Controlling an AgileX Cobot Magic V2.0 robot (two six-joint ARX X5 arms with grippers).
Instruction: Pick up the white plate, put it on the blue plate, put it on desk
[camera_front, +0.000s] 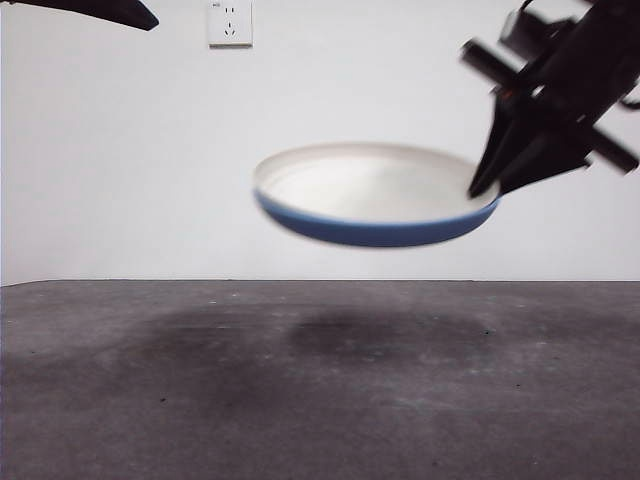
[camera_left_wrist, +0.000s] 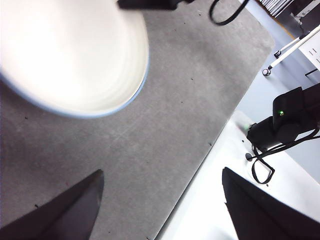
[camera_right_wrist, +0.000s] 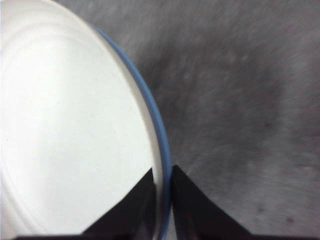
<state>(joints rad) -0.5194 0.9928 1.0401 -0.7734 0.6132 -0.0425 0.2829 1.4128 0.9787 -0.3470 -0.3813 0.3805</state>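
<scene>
Stacked pair is airborne: my right gripper (camera_right_wrist: 162, 200) has its jaws pinched narrow on the rim of the white plate (camera_front: 375, 185) and the blue plate (camera_front: 380, 232) together, one jaw inside the white plate, one outside under the blue edge. In the front view the stack hangs well above the desk (camera_front: 320, 400), tilted, with the rim on the gripper's side a bit lower and the free side higher; a soft shadow sits on the desk beneath it. The key relation: the desk lies straight below the stack with clear air between, so I judge that what's left is a descent and levelling before release. The tilt could let the white plate slide inside the blue one. My left gripper (camera_left_wrist: 160, 210) is spread wide and holds nothing, parked off to the side with the stack near it but apart. The white plate is cream, smooth, shallow, with a plain rim; the blue one is glossy, same width, showing only as a thin blue band under the white rim. The desk is matte dark grey, speckled. Motion blur on the plates.
</scene>
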